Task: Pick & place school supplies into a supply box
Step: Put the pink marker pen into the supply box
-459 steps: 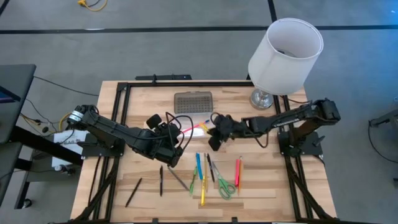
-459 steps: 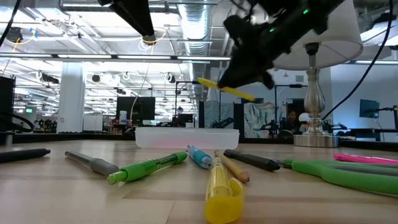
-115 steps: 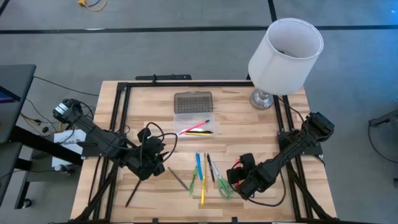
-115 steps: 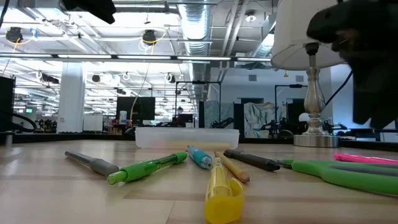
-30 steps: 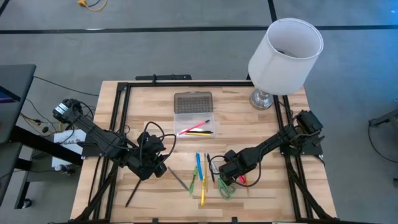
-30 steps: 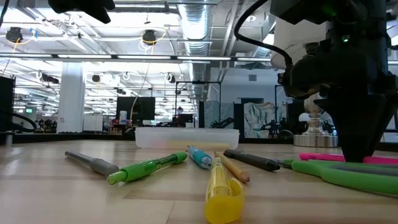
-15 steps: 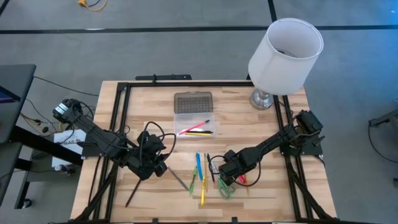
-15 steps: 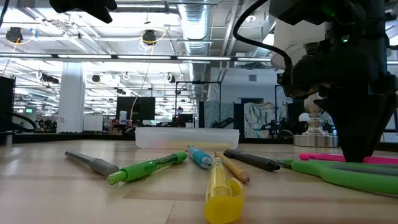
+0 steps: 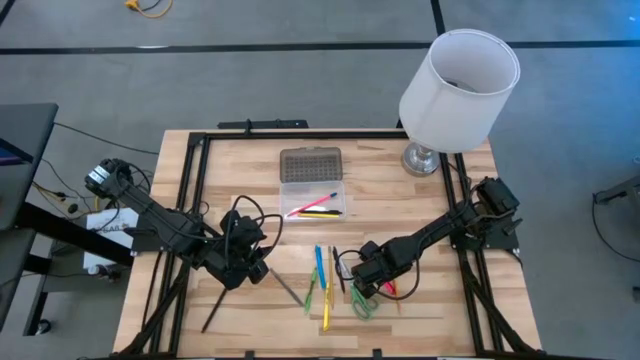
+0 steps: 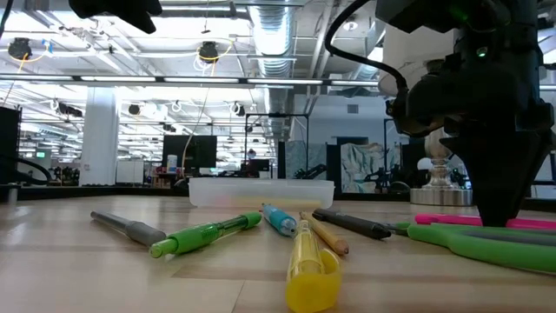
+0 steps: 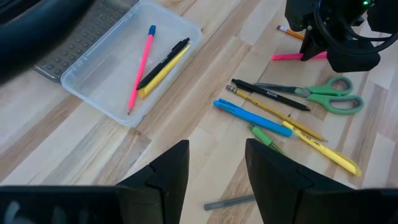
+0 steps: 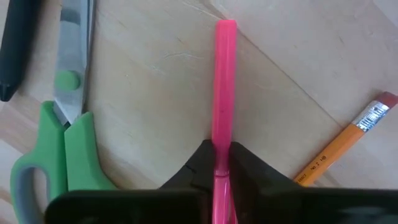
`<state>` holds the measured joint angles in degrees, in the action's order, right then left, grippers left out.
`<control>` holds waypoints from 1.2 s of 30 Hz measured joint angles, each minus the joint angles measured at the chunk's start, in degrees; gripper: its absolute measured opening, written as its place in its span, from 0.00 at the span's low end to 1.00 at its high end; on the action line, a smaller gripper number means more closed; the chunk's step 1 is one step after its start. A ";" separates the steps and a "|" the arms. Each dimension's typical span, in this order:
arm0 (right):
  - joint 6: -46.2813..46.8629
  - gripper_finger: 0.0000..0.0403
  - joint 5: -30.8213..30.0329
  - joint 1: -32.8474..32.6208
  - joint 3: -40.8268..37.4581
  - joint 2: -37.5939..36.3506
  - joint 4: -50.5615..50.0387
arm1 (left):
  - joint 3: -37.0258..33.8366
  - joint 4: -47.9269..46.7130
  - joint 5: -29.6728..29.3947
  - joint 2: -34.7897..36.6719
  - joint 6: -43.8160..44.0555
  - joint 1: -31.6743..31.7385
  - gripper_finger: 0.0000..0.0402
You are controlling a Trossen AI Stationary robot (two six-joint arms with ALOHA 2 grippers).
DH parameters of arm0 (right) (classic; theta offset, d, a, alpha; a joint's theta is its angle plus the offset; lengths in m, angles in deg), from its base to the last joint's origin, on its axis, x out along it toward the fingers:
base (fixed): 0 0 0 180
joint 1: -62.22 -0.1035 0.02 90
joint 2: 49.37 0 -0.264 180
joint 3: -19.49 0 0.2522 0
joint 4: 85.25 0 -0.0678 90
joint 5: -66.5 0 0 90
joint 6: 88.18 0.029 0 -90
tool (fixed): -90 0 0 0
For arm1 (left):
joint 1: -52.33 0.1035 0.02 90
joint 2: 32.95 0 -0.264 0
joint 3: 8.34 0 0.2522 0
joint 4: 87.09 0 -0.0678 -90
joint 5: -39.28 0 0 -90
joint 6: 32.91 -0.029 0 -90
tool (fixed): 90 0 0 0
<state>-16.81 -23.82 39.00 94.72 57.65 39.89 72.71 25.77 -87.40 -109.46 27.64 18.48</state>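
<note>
On the light wooden butcher-block table (image 9: 240,150), framed by black rails, we see a clear plastic pencil case (image 9: 312,199) with its grey dotted lid (image 9: 310,163) folded open flat behind it. A silver-based lamp with a white shade (image 9: 455,92) stands at the far right corner. Nearer the front edge lie a blue pen (image 9: 319,264), a green pen (image 9: 311,293), a yellow marker (image 9: 326,306), a black pen (image 9: 339,270), green-handled scissors (image 9: 362,301) and a grey pencil (image 9: 285,287). A black marker (image 9: 213,310) rests apart toward the front left. A pink pen (image 12: 223,93) is between the right gripper's shut fingers, and an orange pencil (image 12: 345,144) lies beside the scissors.
</note>
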 joint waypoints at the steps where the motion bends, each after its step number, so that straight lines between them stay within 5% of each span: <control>1: 0.01 0.06 -0.01 0.00 0.00 0.00 0.00 | 0.00 0.02 0.00 0.00 -0.02 0.01 0.38; 36: 0.14 0.06 -0.13 -0.02 -0.02 0.02 0.02 | 0.02 0.08 0.07 0.00 -0.10 0.01 0.38</control>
<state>-16.67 -23.95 38.98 94.70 57.67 39.91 72.73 25.85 -87.34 -109.46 27.53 18.49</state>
